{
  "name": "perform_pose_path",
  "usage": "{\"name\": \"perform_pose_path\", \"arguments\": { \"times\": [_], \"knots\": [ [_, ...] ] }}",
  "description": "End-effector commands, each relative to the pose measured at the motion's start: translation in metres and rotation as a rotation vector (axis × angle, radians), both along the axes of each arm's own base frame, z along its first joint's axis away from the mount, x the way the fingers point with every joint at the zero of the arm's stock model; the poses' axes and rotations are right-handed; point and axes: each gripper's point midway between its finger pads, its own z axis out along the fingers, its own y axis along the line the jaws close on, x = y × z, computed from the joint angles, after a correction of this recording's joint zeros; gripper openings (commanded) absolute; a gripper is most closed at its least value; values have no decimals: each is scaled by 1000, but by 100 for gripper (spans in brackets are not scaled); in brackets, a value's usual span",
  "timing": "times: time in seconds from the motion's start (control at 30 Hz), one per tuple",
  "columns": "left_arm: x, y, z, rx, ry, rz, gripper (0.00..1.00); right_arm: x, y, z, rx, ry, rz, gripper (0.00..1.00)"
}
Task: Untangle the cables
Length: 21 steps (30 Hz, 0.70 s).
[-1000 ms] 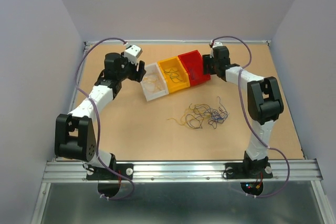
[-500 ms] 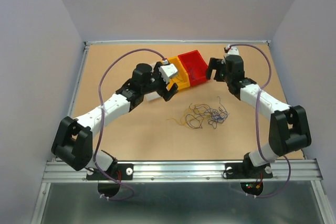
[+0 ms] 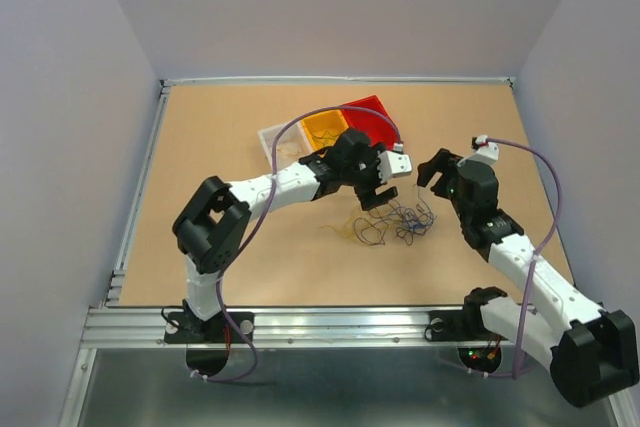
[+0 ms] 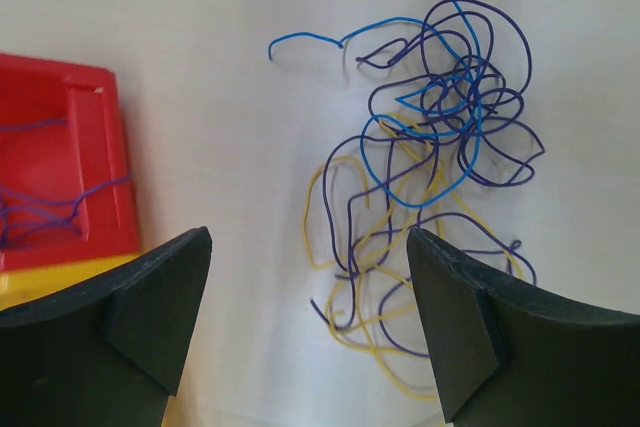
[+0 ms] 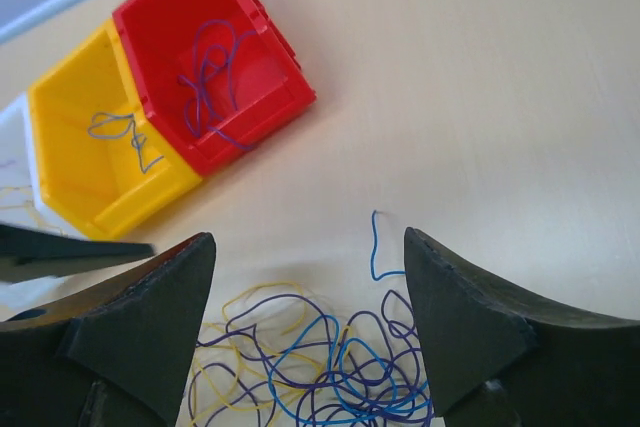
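The cables (image 3: 390,219) lie as one loose tangle of yellow, blue and dark purple wires on the tabletop, in front of the bins. My left gripper (image 3: 378,192) hovers over the tangle's back middle, open and empty. In the left wrist view the cables (image 4: 430,147) spread ahead and to the right of the open left gripper (image 4: 308,237). My right gripper (image 3: 435,175) hangs just beyond the tangle's right side, also open and empty. The right wrist view has the cables (image 5: 310,367) low between the fingers of the right gripper (image 5: 309,237), apart from them.
A red bin (image 3: 372,127) with purple wires, a yellow bin (image 3: 325,130) with a grey-blue wire and a white bin (image 3: 280,142) stand in a row behind the tangle. The left forearm crosses in front of them. Walls enclose the table's back and sides.
Both arms have swung away from the bins and come in over the tangle from either side. Both grippers stand with their jaws apart.
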Motion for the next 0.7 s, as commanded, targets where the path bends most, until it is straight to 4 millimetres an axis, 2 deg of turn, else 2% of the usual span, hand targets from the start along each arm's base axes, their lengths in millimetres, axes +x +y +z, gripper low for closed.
{"name": "perform_pose_path", "arguments": {
  "times": [0.0,0.03,0.27,0.37,0.43,0.5,0.63,0.67],
  "knots": [
    [-1,-22,-3,63,-45,-166,90,-9,-10,11,63,-78,-70,80],
    [-1,-30,-8,77,-44,-188,88,-11,-12,7,63,-73,-75,80],
    [-8,-46,-26,113,-26,-286,79,-20,-15,3,67,-66,-82,80],
    [-23,-46,-41,131,25,-351,75,-23,-21,5,67,-77,-108,81],
    [-28,-45,-44,127,42,-368,74,-24,-23,5,60,-76,-120,81],
    [-27,-46,-51,132,51,-352,70,-26,-25,6,65,-80,-129,81],
    [-23,-54,-59,133,94,-318,48,-28,-26,14,92,-105,-141,80],
    [-24,-56,-61,130,113,-314,32,-29,-26,15,97,-109,-140,80]
  ]
}}
